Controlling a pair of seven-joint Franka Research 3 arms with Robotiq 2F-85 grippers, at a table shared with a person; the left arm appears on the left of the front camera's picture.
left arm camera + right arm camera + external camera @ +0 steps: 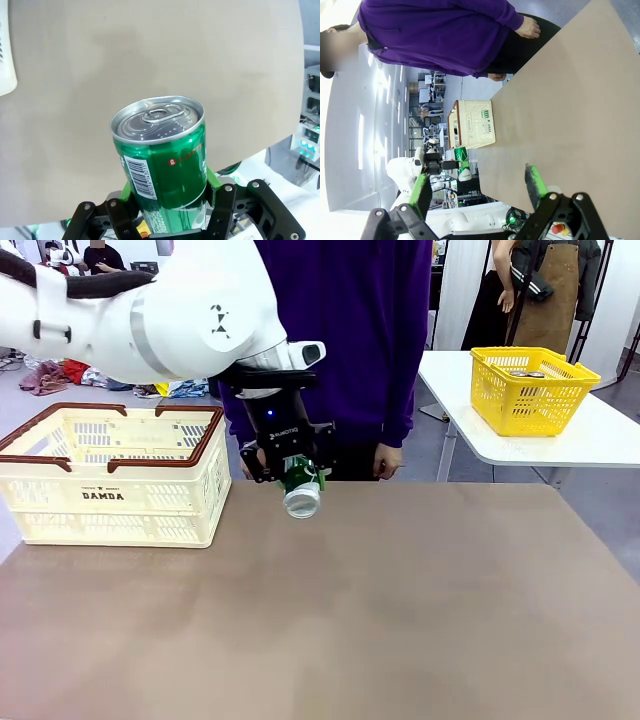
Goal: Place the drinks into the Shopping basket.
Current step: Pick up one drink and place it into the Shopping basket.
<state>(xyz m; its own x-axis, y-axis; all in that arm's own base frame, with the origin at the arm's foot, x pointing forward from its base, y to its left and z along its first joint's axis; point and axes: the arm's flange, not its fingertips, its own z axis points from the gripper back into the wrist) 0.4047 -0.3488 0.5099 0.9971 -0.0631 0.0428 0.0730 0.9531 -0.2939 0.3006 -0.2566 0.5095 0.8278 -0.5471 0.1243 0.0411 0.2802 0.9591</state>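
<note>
Room is lying open across the bare brown table. The left gripper is clamping a green can, hanging it near the far edge, just right of the Shopping basket. The right gripper is gaping, holding nothing.

Glossy green metal can with silver top, slotted cream plastic basket, matt brown tabletop

White glossy left arm: rounded shell, grey band, small black triangle marks, black cable strapped along its top. Black left gripper — white lettering, blue light. Black right gripper — bar linkage, silver screws, green pads.
</note>
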